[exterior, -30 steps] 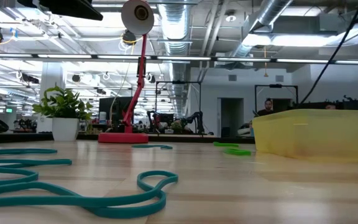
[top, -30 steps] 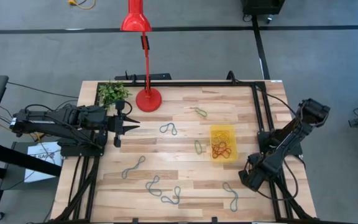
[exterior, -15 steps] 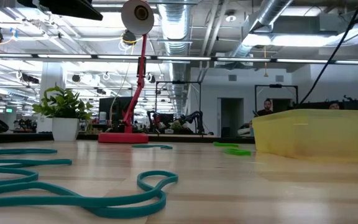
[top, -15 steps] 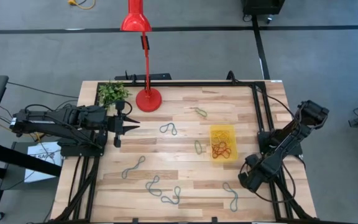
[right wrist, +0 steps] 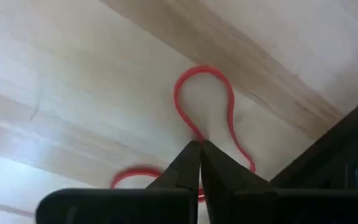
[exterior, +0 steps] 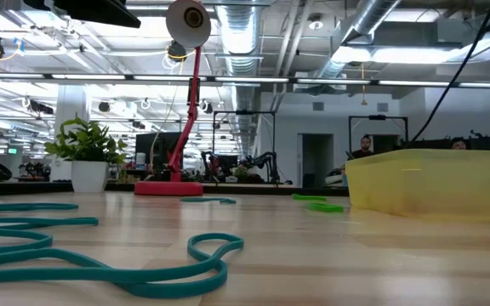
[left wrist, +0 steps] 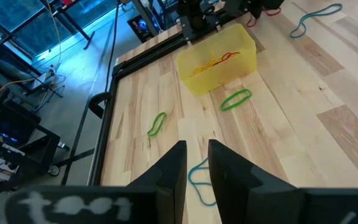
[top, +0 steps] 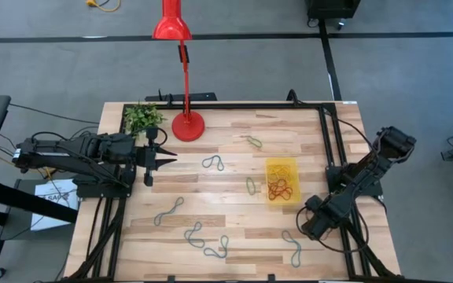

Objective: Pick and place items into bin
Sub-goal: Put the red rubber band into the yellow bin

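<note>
My right gripper (top: 307, 226) is low over the table's near right part, pointing steeply down and shut on a red loop (right wrist: 199, 68) that lies on the wood; the gripper hides this loop in the high view. The yellow bin (top: 281, 179) stands just beyond it with red and orange loops inside. Green and teal loops (top: 211, 244) lie scattered flat on the table. My left gripper (top: 163, 157) waits above the table's left side, open with nothing between its fingers (left wrist: 174, 163). My right gripper pinches the red loop between its two fingertips (right wrist: 190, 155), at the narrow place (right wrist: 192, 132) where the band's round end closes in. The fingers come from above, pointing steeply down. The round end lies flat on the table beyond the tips; another stretch (right wrist: 135, 171) lies beside the fingers.
A red lamp base (top: 188, 126) and a small plant (top: 142, 116) stand at the far left. A black frame rail (top: 326, 141) runs along the right side, close to my right gripper. A teal loop (exterior: 100, 268) lies close in front of the low camera.
My right gripper has rolled about its own axis, staying low over the table's near right part. My left arm has kept still.
</note>
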